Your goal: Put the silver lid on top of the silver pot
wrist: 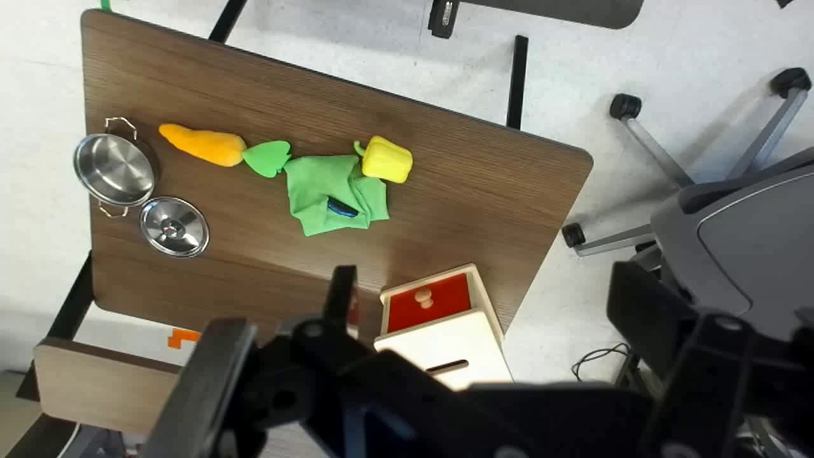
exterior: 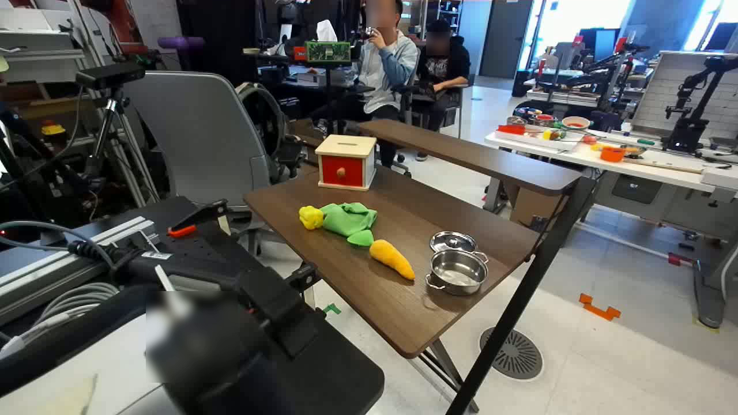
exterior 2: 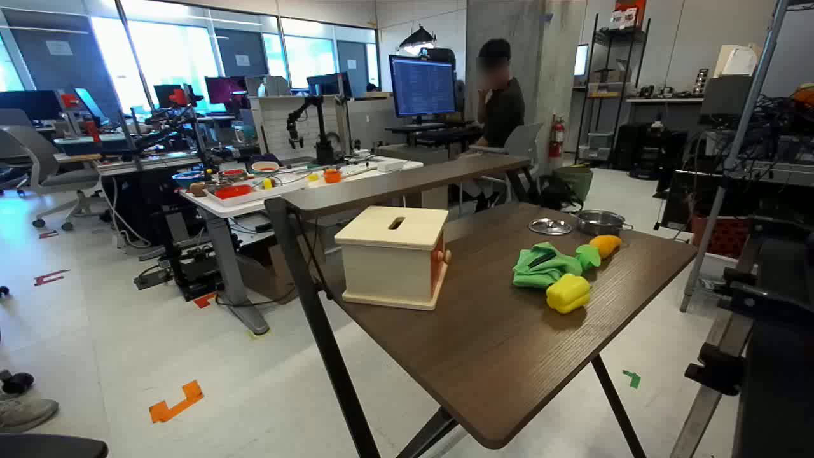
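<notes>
The silver lid (wrist: 173, 227) lies flat on the brown table with its knob up, right beside the silver pot (wrist: 119, 170). The pot stands upright and open at the table's edge, with nothing in it. Both exterior views also show the lid (exterior: 452, 240) (exterior 2: 550, 226) and the pot (exterior: 460, 283) (exterior 2: 600, 224). In an exterior view the pot partly covers the lid. My gripper (wrist: 491, 286) shows only in the wrist view. Its fingers are wide apart with nothing between them, high above the table near the wooden box, away from lid and pot.
A wooden box (wrist: 423, 305) with a red drawer stands at one end of the table (wrist: 483, 191). An orange carrot toy (wrist: 206, 145), a green cloth (wrist: 324, 191) with a dark blue item on it, and a yellow pepper (wrist: 386, 159) lie between. A raised shelf (exterior: 461, 151) runs along one side.
</notes>
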Motion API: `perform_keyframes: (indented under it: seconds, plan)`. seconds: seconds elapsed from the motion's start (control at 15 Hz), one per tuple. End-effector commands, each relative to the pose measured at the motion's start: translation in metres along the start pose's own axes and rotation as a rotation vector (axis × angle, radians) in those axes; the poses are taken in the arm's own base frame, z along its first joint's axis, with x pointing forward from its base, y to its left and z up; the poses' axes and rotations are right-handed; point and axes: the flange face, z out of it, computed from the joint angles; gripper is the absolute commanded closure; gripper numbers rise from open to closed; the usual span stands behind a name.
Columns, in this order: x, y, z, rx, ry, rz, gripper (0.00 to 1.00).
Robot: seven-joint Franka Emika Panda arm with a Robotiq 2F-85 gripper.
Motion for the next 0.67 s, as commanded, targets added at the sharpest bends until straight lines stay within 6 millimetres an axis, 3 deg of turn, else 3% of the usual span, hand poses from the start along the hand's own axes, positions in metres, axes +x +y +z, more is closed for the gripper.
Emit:
perform_keyframes:
  seconds: [0.0, 0.33, 0.6]
  plan:
    - [0.000, 0.000, -0.001, 0.000, 0.000, 0.000, 0.00]
    - [0.030, 0.028, 0.029, 0.011, 0.004, 0.042, 0.00]
    - [0.075, 0.081, 0.075, 0.022, 0.060, 0.145, 0.00]
